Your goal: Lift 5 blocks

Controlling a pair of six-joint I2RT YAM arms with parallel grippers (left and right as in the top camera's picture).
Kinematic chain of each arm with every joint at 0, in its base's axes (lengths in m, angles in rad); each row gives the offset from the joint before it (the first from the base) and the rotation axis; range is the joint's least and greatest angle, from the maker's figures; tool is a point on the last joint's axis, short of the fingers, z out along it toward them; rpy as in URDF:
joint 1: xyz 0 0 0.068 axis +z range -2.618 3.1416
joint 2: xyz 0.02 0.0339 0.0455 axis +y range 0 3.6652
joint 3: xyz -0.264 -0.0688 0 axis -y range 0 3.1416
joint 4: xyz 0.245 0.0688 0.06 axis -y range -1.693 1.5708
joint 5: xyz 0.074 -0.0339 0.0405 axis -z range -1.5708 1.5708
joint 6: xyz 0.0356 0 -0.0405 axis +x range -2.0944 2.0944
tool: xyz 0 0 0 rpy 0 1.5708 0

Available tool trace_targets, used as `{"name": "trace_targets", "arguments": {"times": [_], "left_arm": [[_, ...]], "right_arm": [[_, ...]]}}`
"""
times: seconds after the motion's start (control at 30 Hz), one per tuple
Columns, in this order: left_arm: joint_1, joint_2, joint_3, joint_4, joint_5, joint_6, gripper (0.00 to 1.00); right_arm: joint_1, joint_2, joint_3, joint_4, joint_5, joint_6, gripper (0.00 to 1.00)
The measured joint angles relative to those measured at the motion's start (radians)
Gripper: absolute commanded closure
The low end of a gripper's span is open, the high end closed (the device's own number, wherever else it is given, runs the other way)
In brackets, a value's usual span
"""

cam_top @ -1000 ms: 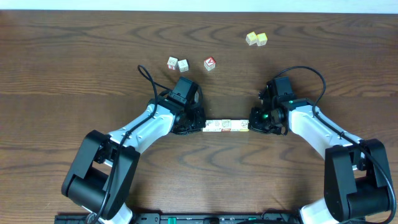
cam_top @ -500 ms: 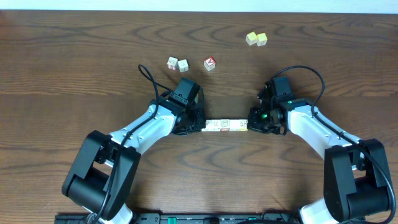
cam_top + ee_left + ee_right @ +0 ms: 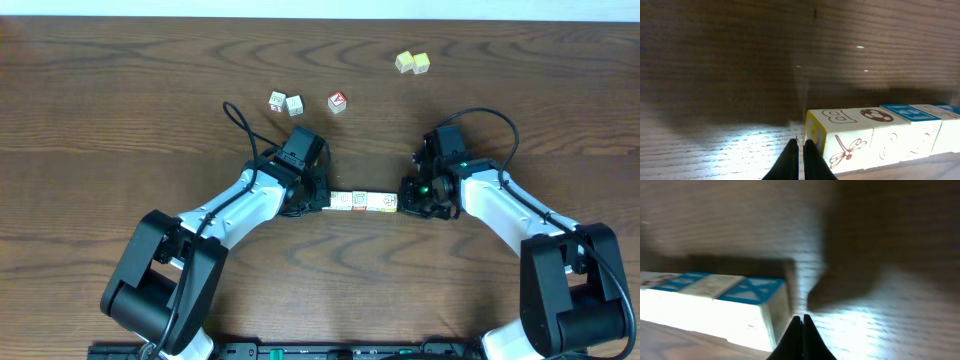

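The five blocks (image 3: pixel 363 201) lay end to end in one straight row on the tabletop (image 3: pixel 120 120), running from 9 o'clock to 3 o'clock between the two arms. The left claw (image 3: pixel 322 200) was fully closed, holding nothing, with its tips set against the yellow end face at the row's 9 o'clock end (image 3: pixel 799 149). The right claw (image 3: pixel 403 203) was likewise closed and empty, just beside the blue-topped end block at the 3 o'clock end (image 3: pixel 801 324). Whether it truly touched could not be told from the blurred wrist view.

The step in hand looked like a two-sided squeeze ahead of the lift. To do it well, both closed tips needed to sit at mid-height and centred on the end faces, pressing straight along the row's line. Any offset toward 12 or 6 o'clock would probably have buckled the row at a joint. Once the pressure was firm and even, both arms would have had to rise together at one rate, with no let-up in the inward push.

Against the overhead view a second before, the right claw had crept toward 9 o'clock, and the row had slid slightly the same way. The left wrist had also shifted a little. The red-faced cube (image 3: pixel 337 101) at 12 o'clock and the yellow cubes (image 3: pixel 412 62) at 1 o'clock had not moved.
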State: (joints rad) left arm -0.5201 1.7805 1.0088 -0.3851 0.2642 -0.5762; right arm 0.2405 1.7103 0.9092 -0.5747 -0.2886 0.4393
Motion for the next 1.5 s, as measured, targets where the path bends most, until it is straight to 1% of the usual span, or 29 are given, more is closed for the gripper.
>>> {"name": "trace_targets", "arguments": {"times": [0.27,0.47,0.57,0.73,0.77,0.8,0.87,0.9,0.93,1.0,1.03,1.1,1.17,1.2,1.33,1.5], "left_arm": [[0.0,0.0,0.0,-0.008,-0.036,0.0,0.93],[0.0,-0.024,0.007,-0.106,-0.126,0.0,0.92],[0.007,-0.093,0.008,-0.141,-0.164,0.0,0.93],[0.061,-0.307,0.017,-0.193,-0.195,0.0,0.92],[0.079,-0.354,0.021,-0.204,-0.2,0.0,0.9],[0.095,-0.396,0.024,-0.22,-0.203,0.0,0.83],[0.134,-0.489,0.024,-0.263,-0.219,-0.003,0.69],[0.154,-0.537,0.025,-0.287,-0.232,-0.003,0.57],[0.172,-0.576,0.026,-0.311,-0.245,-0.002,0.5],[0.203,-0.65,0.028,-0.359,-0.272,0.003,0.43],[0.217,-0.678,0.029,-0.386,-0.286,0.002,0.32],[0.242,-0.733,0.03,-0.449,-0.317,-0.003,0.28],[0.265,-0.779,0.03,-0.502,-0.348,0.0,0.28],[0.272,-0.797,0.03,-0.529,-0.359,0.0,0.27],[0.278,-0.823,0.03,-0.595,-0.394,0.0,0.27],[0.278,-0.817,0.03,-0.602,-0.406,0.0,0.26]], "right_arm": [[0.0,0.0,0.04,-0.078,0.077,-0.004,0.99],[0.0,0.0,0.126,-0.218,0.154,-0.006,0.99],[0.0,0.0,0.2,-0.311,0.174,-0.007,0.99],[0.0,-0.004,0.34,-0.466,0.19,-0.014,0.99],[0.0,-0.011,0.363,-0.496,0.194,-0.015,0.99],[0.0,-0.019,0.384,-0.527,0.194,-0.015,0.97],[0.0,-0.057,0.406,-0.568,0.197,-0.019,0.91],[0.0,-0.09,0.41,-0.586,0.198,-0.022,0.86],[0.0,-0.12,0.413,-0.602,0.2,-0.023,0.82],[0.0,-0.199,0.415,-0.641,0.2,-0.027,0.73],[0.0,-0.237,0.416,-0.66,0.2,-0.029,0.68],[0.011,-0.315,0.418,-0.7,0.202,-0.028,0.58],[0.041,-0.389,0.419,-0.74,0.203,-0.028,0.31],[0.057,-0.418,0.419,-0.753,0.204,-0.029,0.01],[0.125,-0.531,0.396,-0.776,0.208,-0.018,0.01],[0.163,-0.614,0.287,-0.766,0.231,0.036,0.01]]}}
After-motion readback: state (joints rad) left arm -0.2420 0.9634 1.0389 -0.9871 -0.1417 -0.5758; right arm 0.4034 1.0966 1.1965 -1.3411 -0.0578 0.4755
